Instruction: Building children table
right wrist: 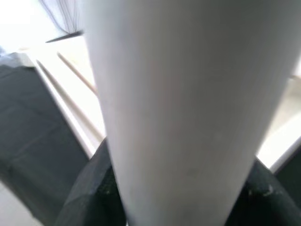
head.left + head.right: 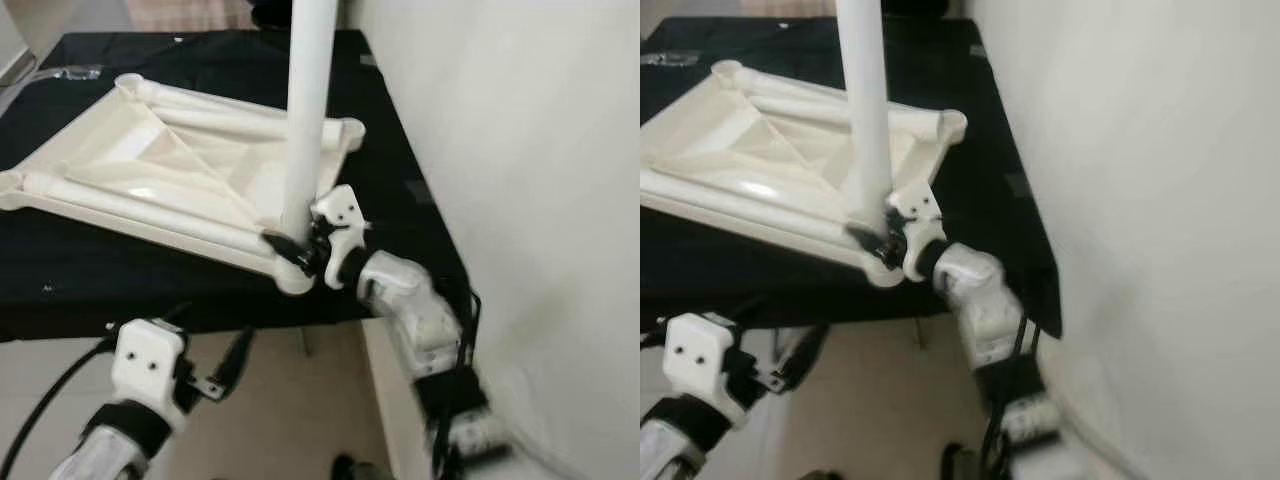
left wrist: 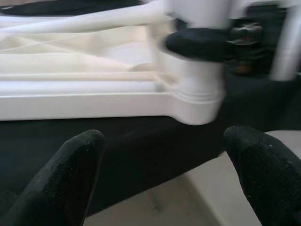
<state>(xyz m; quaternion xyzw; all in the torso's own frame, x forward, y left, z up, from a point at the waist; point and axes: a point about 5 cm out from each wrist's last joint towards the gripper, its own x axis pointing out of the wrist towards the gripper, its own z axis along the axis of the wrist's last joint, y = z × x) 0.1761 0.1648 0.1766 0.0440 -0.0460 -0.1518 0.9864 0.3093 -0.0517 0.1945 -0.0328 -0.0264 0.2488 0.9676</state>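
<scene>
A white plastic table top (image 2: 150, 165) lies upside down on a black-covered table (image 2: 60, 290). A white table leg (image 2: 305, 110) stands upright in the near right corner socket (image 2: 293, 275). My right gripper (image 2: 300, 250) is shut on the leg just above that socket; the leg (image 1: 183, 108) looms close between its fingers (image 1: 89, 188) in the right wrist view. My left gripper (image 2: 225, 375) hangs open in front of the table's front edge, its fingertips (image 3: 77, 162) apart and facing the corner socket (image 3: 195, 101).
A white wall (image 2: 520, 150) runs along the right side, close to the table edge and my right arm. Beige floor (image 2: 290, 410) lies below the table front. Empty corner sockets (image 2: 128, 82) show at the top's far corners.
</scene>
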